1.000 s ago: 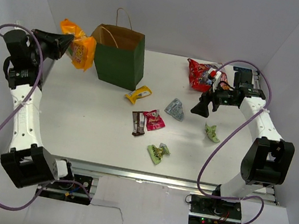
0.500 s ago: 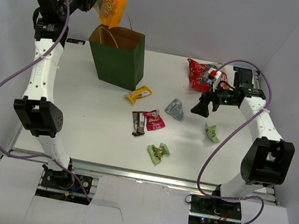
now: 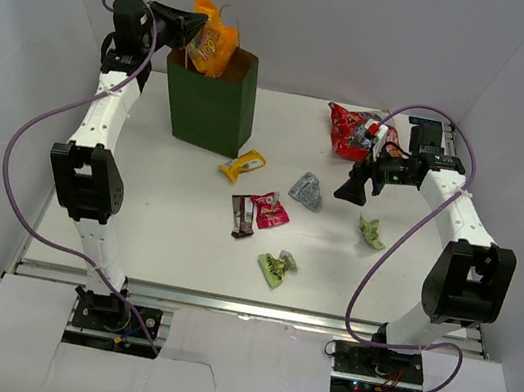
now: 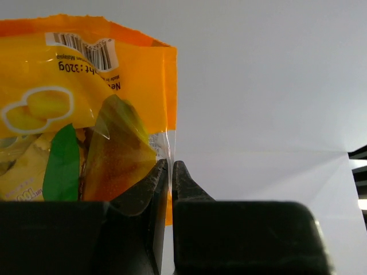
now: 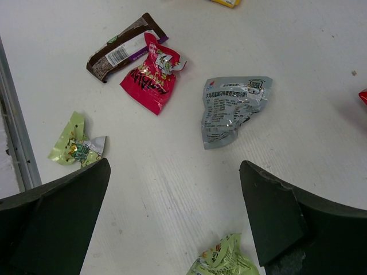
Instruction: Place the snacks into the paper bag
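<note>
My left gripper (image 3: 196, 31) is shut on the orange packet (image 3: 213, 42) and holds it over the open top of the dark green paper bag (image 3: 212, 104); the packet's lower end is at the bag's mouth. In the left wrist view the jaws pinch the packet's (image 4: 86, 114) edge. My right gripper (image 3: 355, 186) is open and empty above the table. On the table lie a red bag (image 3: 350, 130), yellow (image 3: 243, 164), silver-grey (image 3: 307, 191), pink (image 3: 269, 209), brown (image 3: 242, 216) and two light green packets (image 3: 277, 267) (image 3: 371, 233).
White walls enclose the table (image 3: 158, 208) at the left, back and right. The right wrist view shows the silver-grey packet (image 5: 229, 107), pink packet (image 5: 151, 79), brown packet (image 5: 120, 48) and green packets (image 5: 77, 146) (image 5: 226, 262) below.
My left arm swung the orange packet up from the bag's left side, then right and down onto the bag's open top. The right arm has not moved.
</note>
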You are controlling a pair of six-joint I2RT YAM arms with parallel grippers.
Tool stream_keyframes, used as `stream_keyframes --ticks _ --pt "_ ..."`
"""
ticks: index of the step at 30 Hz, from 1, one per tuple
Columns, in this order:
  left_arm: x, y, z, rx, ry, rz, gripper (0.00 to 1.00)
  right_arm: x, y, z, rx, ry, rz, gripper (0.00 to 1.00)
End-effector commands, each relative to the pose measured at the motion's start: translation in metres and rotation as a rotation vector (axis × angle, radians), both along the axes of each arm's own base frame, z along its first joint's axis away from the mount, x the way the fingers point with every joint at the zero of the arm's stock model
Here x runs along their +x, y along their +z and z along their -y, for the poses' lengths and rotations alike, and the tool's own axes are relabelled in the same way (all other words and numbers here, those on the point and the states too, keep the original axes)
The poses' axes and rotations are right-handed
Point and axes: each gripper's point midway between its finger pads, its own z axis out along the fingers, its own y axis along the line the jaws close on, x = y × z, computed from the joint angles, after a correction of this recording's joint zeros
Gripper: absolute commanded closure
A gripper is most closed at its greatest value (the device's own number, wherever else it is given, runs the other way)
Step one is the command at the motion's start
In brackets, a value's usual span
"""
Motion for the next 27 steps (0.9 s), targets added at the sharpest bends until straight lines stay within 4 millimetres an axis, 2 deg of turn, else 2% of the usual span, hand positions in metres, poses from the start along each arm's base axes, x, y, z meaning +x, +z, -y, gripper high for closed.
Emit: stream_keyframes --ticks 1,7,10,13,14,16,17,20,27 --pt "-0.050 0.087 0.002 -0.001 0.005 0.238 1.00 0.001 0.009 -0.001 0.032 0.003 0.024 0.00" --pt "-0.062 0.061 0.004 -0.002 -0.009 0.188 1.00 0.005 0.008 -0.001 0.035 -0.001 0.015 0.00" --pt "-0.068 0.054 0.004 -0.006 -0.007 0.175 1.00 0.006 0.009 -0.001 0.036 -0.001 0.018 0.00" --pt "-0.073 0.048 0.005 -0.003 -0.013 0.164 0.85 0.005 0.008 -0.001 0.034 -0.002 0.015 0.00" --pt "-0.077 0.051 0.005 0.003 -0.013 0.172 0.73 0.005 0.008 -0.001 0.034 -0.002 0.015 0.00" --pt "-0.081 0.052 0.005 0.010 -0.011 0.175 0.64 0.004 0.007 -0.002 0.035 0.000 0.012 0.00" --pt "-0.084 0.052 0.005 0.014 -0.006 0.177 0.56 0.004 0.007 -0.002 0.035 0.001 0.015 0.00" --pt "-0.090 0.053 0.004 0.017 -0.005 0.180 0.48 0.005 0.007 -0.002 0.036 0.000 0.012 0.00" --pt "-0.099 0.057 0.004 0.047 -0.004 0.203 0.40 0.020 0.013 -0.001 0.029 -0.037 0.002 0.00"
